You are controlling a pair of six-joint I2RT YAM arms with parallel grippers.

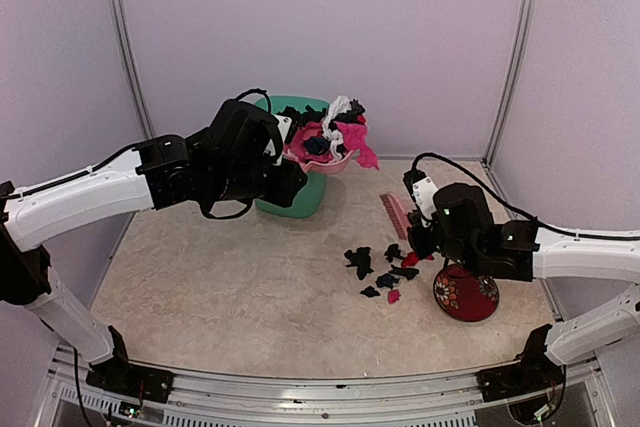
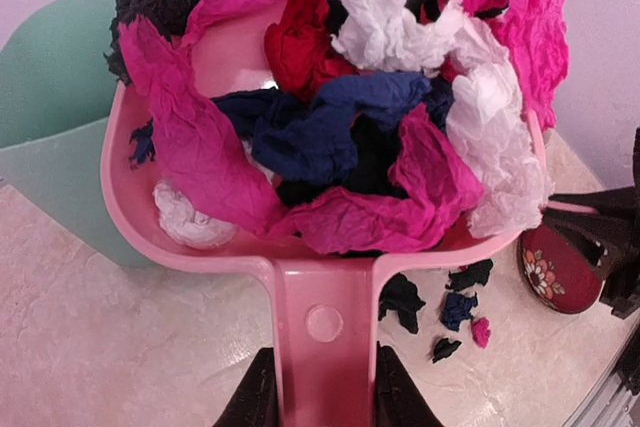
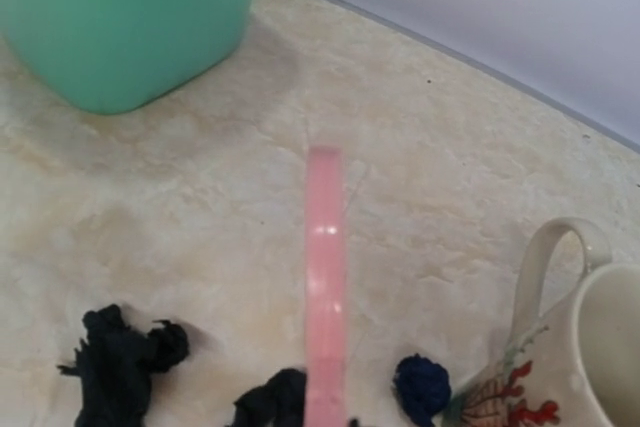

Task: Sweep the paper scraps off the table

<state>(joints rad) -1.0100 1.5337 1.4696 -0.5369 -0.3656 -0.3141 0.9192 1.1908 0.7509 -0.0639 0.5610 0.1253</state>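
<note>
Surface: beige marbled table (image 1: 220, 287), lilac walls around.
Loose bits: paper scraps (image 1: 385, 272), crumpled black, navy and red; the patch stretches left-right, just left of the mug (image 1: 466, 294).
Heap: magenta, white, navy and red scraps piled in the dustpan (image 2: 325, 322) over the green bin (image 1: 290, 197).
Left side: my left gripper (image 2: 325, 402) clamps the dustpan handle.
Right side: my right gripper (image 1: 422, 237) is closed tight on the pink brush (image 3: 325, 287), its long axis pointing away from me.
</note>
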